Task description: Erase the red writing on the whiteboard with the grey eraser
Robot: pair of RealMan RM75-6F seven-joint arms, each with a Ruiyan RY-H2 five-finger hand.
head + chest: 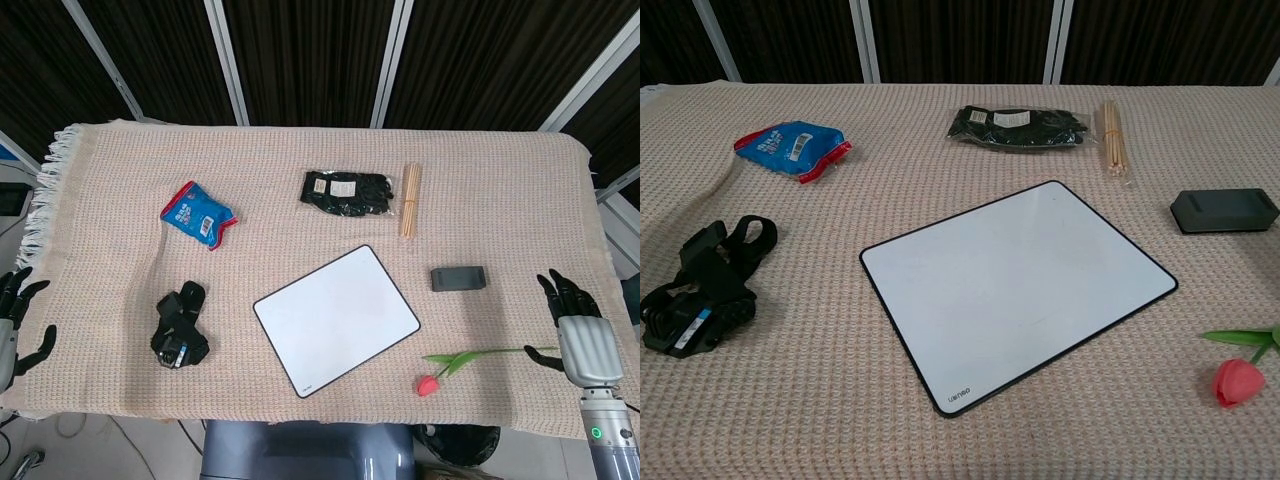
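Observation:
The whiteboard (pixel 336 319) (pixel 1016 285) lies tilted in the middle of the cloth, its white face showing no red marks. The grey eraser (pixel 458 278) (pixel 1223 210) rests flat on the cloth to the board's right, with nothing touching it. My right hand (pixel 577 327) hovers open at the table's right edge, well clear of the eraser, fingers spread. My left hand (pixel 14 320) stays open off the left edge of the table. Neither hand appears in the chest view.
A red tulip (pixel 450 366) (pixel 1243 372) lies near the front right. Wooden sticks (pixel 410 199) and a black packet (pixel 347 193) sit behind the board. A blue snack bag (pixel 198 213) and a black strap bundle (pixel 180 325) lie on the left.

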